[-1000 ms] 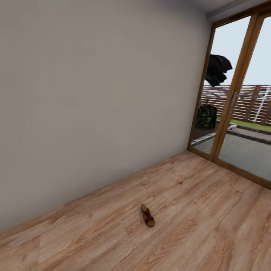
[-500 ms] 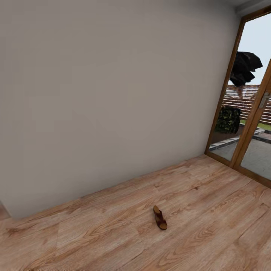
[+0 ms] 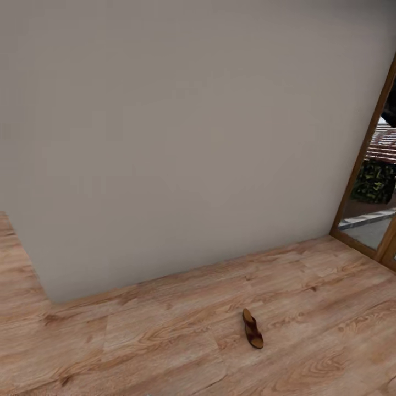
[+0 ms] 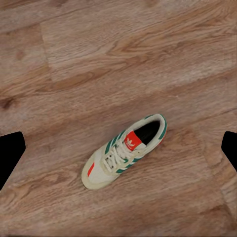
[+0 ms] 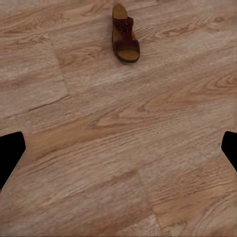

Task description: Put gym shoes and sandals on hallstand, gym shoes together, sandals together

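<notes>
One brown sandal point(image 3: 253, 328) lies flat on the wood-grain corridor floor point(image 3: 165, 341), a little in front of the plain wall. The right wrist view looks down on a brown sandal point(image 5: 124, 34) too, well ahead of my right gripper point(image 5: 118, 153), whose dark fingertips point(image 5: 10, 155) stand wide apart, open and empty. In the left wrist view an off-white gym shoe point(image 4: 124, 150) with green stripes and a red tongue patch lies alone on the planks below my left gripper point(image 4: 118, 150), which is open with nothing between its fingers point(image 4: 9, 155). The hallstand is out of view.
A plain grey wall point(image 3: 187, 137) runs across the head view and ends at a corner point(image 3: 33, 258) on the left, with floor continuing past it. A wood-framed glass door point(image 3: 377, 181) stands at the right edge.
The head view has swung left: the glass door has slid toward the right edge, the wall's left corner has come into sight, and the sandal sits further right in the picture.
</notes>
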